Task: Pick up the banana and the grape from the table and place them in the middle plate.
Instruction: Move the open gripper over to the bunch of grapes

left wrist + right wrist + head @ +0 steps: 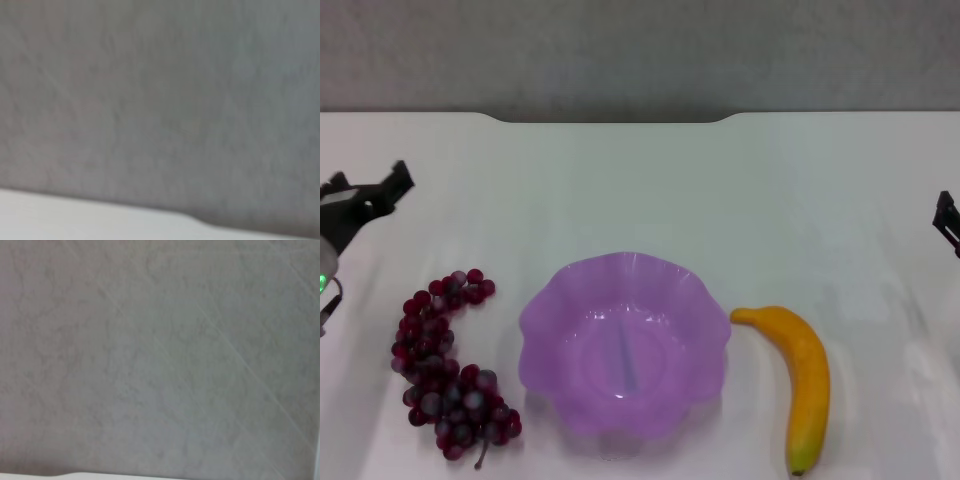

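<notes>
The grape [448, 366], a bunch of dark red and purple grapes, lies on the white table [640, 190] at the near left. The middle plate [624, 343], translucent purple with a wavy rim, sits empty in the near centre. The banana [802, 382], yellow-orange with a greenish tip, lies just right of the plate. My left gripper [368, 180] is at the left edge, beyond the grape and apart from it, open and empty. My right gripper [947, 222] just shows at the right edge, beyond the banana. Both wrist views show none of these things.
The table's far edge has a notch [615, 120] in front of a grey wall [640, 50]. The left wrist view shows the grey wall [160, 100] and a strip of table edge [75, 215]. The right wrist view shows the same wall [160, 355].
</notes>
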`<move>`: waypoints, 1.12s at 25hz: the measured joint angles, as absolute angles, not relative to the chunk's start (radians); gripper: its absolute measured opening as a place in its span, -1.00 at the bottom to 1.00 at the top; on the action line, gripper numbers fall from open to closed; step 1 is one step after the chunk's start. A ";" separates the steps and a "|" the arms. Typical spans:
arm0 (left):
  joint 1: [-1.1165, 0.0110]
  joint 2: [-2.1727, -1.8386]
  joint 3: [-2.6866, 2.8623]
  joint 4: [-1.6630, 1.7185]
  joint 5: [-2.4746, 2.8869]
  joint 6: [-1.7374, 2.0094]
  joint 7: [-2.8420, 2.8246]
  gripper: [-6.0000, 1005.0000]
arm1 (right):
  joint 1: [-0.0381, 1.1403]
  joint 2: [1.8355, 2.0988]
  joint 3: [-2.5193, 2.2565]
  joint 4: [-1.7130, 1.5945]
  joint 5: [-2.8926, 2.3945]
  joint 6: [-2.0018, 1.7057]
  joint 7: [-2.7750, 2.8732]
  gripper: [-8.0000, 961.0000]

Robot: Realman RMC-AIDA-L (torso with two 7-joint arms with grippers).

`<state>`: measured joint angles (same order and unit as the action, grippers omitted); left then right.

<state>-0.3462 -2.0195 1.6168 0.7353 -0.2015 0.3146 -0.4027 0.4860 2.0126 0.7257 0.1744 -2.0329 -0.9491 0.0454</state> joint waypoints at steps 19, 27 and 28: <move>-0.349 -2.029 1.451 1.469 -0.290 -0.910 -0.087 0.76 | 0.484 2.013 0.726 0.177 -2.034 -0.942 0.046 0.86; -0.413 -2.029 1.304 1.504 -0.286 -1.203 0.041 0.76 | 0.480 2.013 0.730 0.174 -2.032 -0.943 0.047 0.86; -0.419 -2.030 1.307 1.500 -0.281 -1.224 0.047 0.76 | 0.479 2.013 0.731 0.173 -2.031 -0.944 0.047 0.86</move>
<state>-0.4187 -2.0295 1.3069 1.5004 -0.2807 -1.2245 0.0468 0.4787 2.0125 0.7312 0.1728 -2.0313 -0.9438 0.0471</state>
